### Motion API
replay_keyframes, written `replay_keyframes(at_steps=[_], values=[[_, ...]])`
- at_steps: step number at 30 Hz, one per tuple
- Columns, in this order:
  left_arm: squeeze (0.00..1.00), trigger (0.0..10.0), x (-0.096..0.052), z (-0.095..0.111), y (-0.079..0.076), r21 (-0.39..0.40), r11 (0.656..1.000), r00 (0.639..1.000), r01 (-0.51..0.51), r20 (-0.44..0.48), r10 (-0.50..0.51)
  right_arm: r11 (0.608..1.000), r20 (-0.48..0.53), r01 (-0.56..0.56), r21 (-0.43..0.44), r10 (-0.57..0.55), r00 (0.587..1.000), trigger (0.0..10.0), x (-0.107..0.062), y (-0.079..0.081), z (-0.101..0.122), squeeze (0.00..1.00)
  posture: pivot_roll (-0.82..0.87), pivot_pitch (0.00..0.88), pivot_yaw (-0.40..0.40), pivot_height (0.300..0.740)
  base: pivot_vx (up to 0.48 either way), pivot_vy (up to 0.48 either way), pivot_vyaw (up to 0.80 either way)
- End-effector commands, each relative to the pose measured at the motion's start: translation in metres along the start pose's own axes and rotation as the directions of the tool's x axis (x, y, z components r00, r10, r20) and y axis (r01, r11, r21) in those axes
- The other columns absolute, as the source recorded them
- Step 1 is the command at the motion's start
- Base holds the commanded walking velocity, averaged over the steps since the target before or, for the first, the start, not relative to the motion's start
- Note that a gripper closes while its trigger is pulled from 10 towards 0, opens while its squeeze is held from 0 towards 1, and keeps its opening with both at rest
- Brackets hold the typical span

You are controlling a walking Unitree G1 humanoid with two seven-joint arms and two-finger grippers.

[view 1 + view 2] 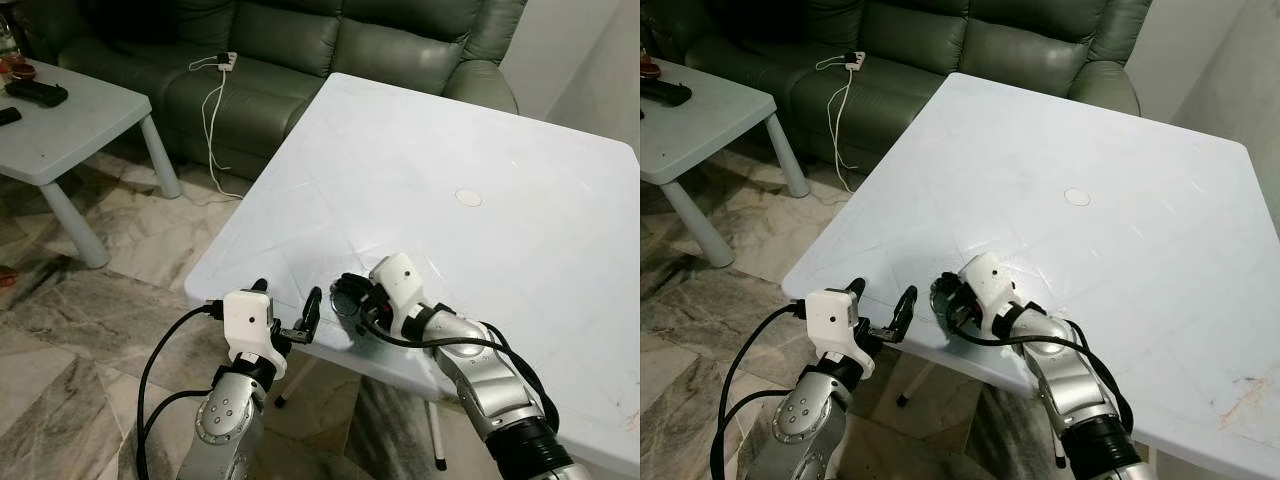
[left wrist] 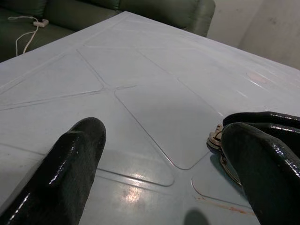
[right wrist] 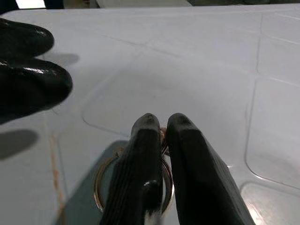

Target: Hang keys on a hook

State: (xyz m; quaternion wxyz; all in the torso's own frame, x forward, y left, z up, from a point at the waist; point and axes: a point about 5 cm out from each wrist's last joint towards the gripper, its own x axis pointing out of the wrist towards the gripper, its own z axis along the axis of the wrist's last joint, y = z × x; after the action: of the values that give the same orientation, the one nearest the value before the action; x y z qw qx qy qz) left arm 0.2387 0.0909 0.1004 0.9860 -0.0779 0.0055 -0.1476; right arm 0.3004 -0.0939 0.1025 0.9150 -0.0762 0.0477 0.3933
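A: Where were the keys (image 3: pixel 161 140)?

B: Near the white table's (image 1: pixel 480 140) front edge, right gripper (image 3: pixel 159 124) pinched on the ring.

A: Handling?

B: Light, probably slippery metal, 1 loose dangle. Left gripper (image 1: pixel 290 305) stood apart beside.

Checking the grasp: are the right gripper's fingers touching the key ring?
Touching. The right wrist view shows the right gripper fingers pinched shut on the key ring.
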Motion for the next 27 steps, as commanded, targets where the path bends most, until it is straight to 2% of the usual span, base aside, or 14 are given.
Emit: replay_keyframes(at_steps=[1, 3, 4, 5, 6, 7, 8, 16, 27], values=[[0.0, 10.0, 0.0014, 0.0042, -0.0062, -0.022, 1.0, 1.0, 0.003, 0.021, -0.003, 1.0, 0.014, 0.009, 0.011, -0.009, 1.0, 10.0, -0.0035, -0.006, 0.0037, 1.0, 0.02, 0.108, -0.138, 0.74, 0.0, 0.0, 0.0], [0.0, 10.0, 0.0015, 0.0042, -0.0064, -0.022, 1.0, 1.0, 0.005, 0.021, -0.004, 1.0, 0.018, -0.002, 0.014, 0.001, 1.0, 10.0, -0.0035, -0.0056, 0.0043, 1.0, 0.02, 0.108, -0.139, 0.74, 0.0, 0.0, 0.0], [0.0, 10.0, 0.0016, 0.0042, -0.0065, -0.022, 1.0, 1.0, 0.005, 0.021, -0.005, 1.0, 0.009, -0.001, -0.007, 0.001, 1.0, 10.0, -0.0031, -0.0054, 0.0044, 0.91, 0.02, 0.108, -0.139, 0.74, 0.0, 0.0, 0.0], [0.0, 10.0, 0.0016, 0.0042, -0.0065, -0.022, 1.0, 1.0, 0.005, 0.021, -0.005, 1.0, 0.009, -0.001, -0.007, 0.001, 1.0, 10.0, -0.0031, -0.0054, 0.0044, 0.91, 0.02, 0.108, -0.139, 0.74, 0.0, 0.0, 0.0], [0.0, 10.0, 0.0018, 0.0043, -0.0065, -0.022, 1.0, 1.0, 0.006, 0.022, -0.005, 1.0, 0.004, -0.004, -0.006, 0.004, 1.0, 10.0, -0.003, -0.0052, 0.0043, 0.36, 0.02, 0.107, -0.139, 0.74, 0.0, 0.0, 0.0], [0.0, 10.0, 0.0018, 0.0042, -0.0066, -0.022, 1.0, 1.0, 0.005, 0.022, -0.005, 1.0, 0.004, -0.008, -0.001, 0.008, 1.0, 10.0, -0.0031, -0.0048, 0.0043, 0.21, 0.02, 0.106, -0.139, 0.74, 0.0, 0.0, 0.0], [0.0, 10.0, 0.0018, 0.0042, -0.0067, -0.023, 1.0, 1.0, 0.005, 0.022, -0.005, 1.0, 0.002, -0.009, 0.0, 0.009, 1.0, 10.0, -0.0032, -0.0045, 0.0043, 0.0, 0.02, 0.106, -0.139, 0.74, 0.0, 0.0, 0.0], [0.0, 10.0, 0.0023, 0.0046, -0.0067, -0.024, 1.0, 1.0, 0.006, 0.024, -0.005, 0.999, -0.008, -0.008, -0.035, 0.007, 1.0, 10.0, -0.0036, -0.0036, 0.0037, 0.0, 0.02, 0.106, -0.14, 0.74, 0.0, 0.0, 0.0], [0.0, 10.0, 0.0027, 0.0048, -0.0066, -0.024, 1.0, 1.0, 0.006, 0.022, -0.006, 0.999, -0.05, 0.032, -0.03, -0.033, 0.998, 10.0, -0.0027, -0.003, -0.0005, 0.0, 0.02, 0.114, -0.137, 0.74, 0.0, 0.0, 0.0]])
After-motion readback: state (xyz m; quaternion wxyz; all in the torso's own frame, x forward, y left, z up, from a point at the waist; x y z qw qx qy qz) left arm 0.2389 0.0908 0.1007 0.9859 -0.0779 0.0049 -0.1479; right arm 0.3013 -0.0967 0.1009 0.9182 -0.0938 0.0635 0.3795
